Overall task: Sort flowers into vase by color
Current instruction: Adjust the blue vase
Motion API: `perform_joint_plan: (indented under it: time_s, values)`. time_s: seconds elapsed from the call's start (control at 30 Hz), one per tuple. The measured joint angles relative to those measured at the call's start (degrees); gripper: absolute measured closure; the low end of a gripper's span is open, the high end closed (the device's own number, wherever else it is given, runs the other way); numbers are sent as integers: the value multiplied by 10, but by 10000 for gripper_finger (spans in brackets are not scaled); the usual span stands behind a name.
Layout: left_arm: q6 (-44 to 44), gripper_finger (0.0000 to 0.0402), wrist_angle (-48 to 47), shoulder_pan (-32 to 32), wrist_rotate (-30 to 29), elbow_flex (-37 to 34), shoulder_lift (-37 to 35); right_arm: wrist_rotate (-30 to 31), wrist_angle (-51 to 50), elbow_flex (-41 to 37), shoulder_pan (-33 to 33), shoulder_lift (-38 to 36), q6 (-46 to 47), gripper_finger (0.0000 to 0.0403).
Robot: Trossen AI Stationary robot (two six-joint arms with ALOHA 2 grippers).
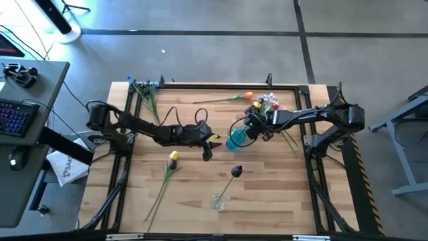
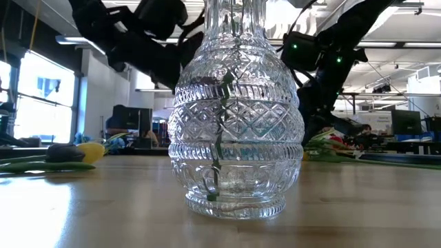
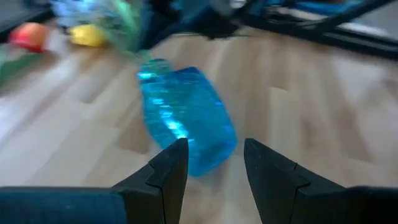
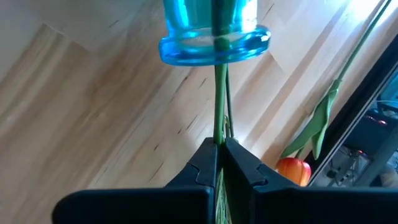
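Right gripper (image 4: pixel 219 155) fingers clenched on green stem (image 4: pixel 219 106), feeding it into blue vase (image 4: pixel 214 31) mouth; left gripper (image 3: pixel 214 165) fingers parted beside vase, probably poised to steady it.

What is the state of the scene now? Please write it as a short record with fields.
right gripper: shut on green stems, which go into the mouth of the blue vase
left gripper: open, empty, pointing at the blue vase from close by
clear vase: upright near the front of the table, holds one dark bud on a stem
yellow tulip: lying on the table, not in a vase
orange tulip: lying near the back edge
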Motion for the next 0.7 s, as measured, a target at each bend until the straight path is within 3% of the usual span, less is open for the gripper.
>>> perform_joint_plan:
  time_s: [0.1,0.4,0.7]
  values:
    - [0,254,6,1,28,0,5,0,4,0,0,0,0,400]
    - [-10,254,84,6,13,12,81,0,14,0,0,0,0,400]
    - [-9,255,65,9,29,67,146,12,19,19,26,0,-3,400]
